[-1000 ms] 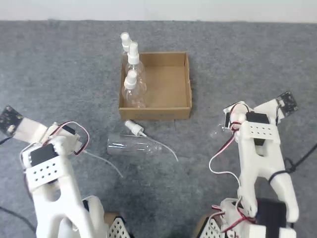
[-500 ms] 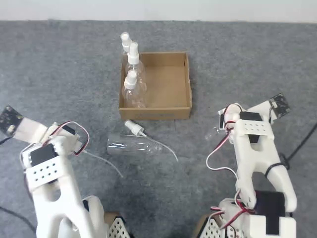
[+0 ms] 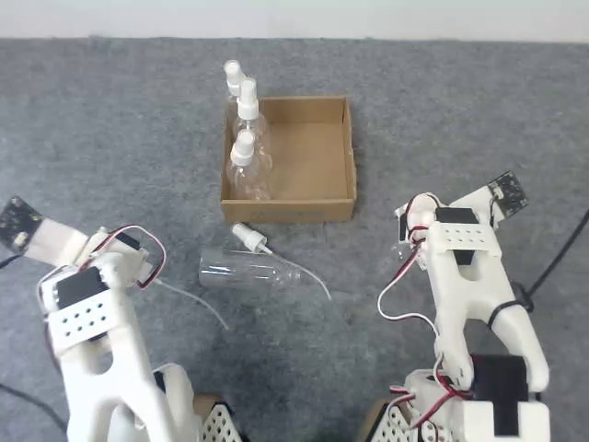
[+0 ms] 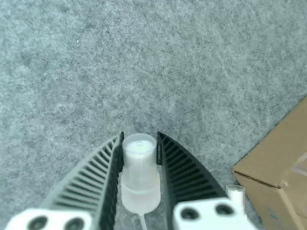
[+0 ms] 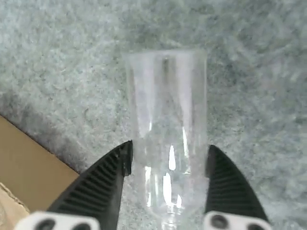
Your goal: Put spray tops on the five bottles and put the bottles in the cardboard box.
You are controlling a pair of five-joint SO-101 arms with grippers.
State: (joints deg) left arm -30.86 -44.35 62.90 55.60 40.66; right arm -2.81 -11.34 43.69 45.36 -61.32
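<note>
The cardboard box (image 3: 317, 198) sits at the middle back of the grey carpet. Three clear bottles with white spray tops (image 3: 245, 152) stand along its left wall. A bare bottle (image 3: 247, 270) lies on its side in front of the box, with a loose spray top (image 3: 250, 238) beside it. My left gripper (image 4: 139, 137) is shut on another spray top (image 4: 139, 167), low at the left (image 3: 147, 267), its thin tube (image 3: 195, 302) trailing over the carpet. My right gripper (image 5: 168, 146) is closing on a clear bottle (image 5: 167, 124) just off the box's front right corner (image 3: 405, 238).
Grey carpet covers the whole table. The box corner (image 4: 283, 163) lies close to my left gripper, and a box edge (image 5: 29, 177) is near my right one. The box's right half (image 3: 317, 152) holds nothing. Open carpet lies between the two arms.
My right arm has shifted left toward the box, its gripper now closing on the clear bottle. The left arm has stayed still.
</note>
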